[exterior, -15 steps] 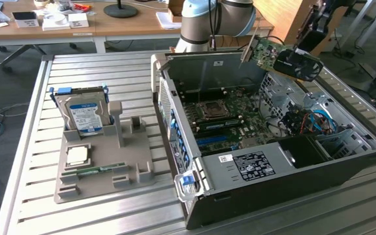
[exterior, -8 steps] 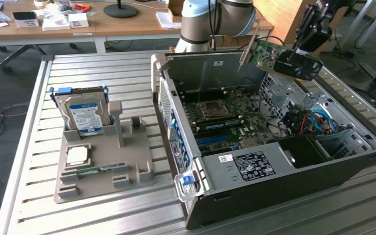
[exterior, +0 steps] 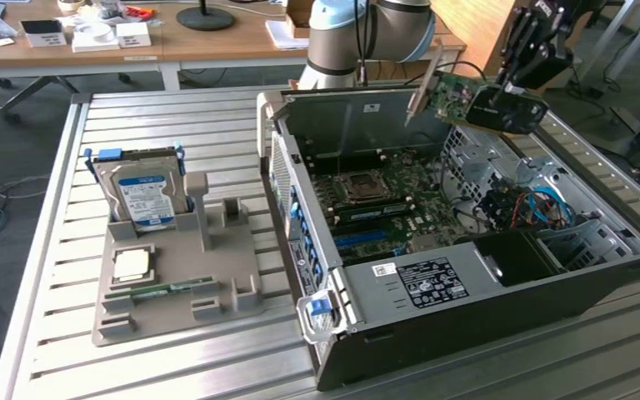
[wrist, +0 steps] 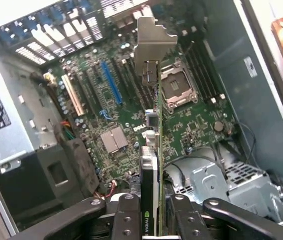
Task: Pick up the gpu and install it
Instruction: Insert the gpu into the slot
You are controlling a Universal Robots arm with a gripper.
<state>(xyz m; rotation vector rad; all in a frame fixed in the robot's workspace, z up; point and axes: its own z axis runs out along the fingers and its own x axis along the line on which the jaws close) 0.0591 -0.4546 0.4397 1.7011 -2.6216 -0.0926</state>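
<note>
Now gpu is being held clamped between jaws of gripper, in air above far side of open computer case, toward exterior view's right. Card is being carried tilted, clear of motherboard, likely for slot alignment.

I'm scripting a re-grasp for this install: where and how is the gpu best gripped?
Pinch the gpu across its two flat faces at the fan-shroud end, coming from above, as the gripper does. It is thin, and this leaves bracket and lower edge free.
</note>
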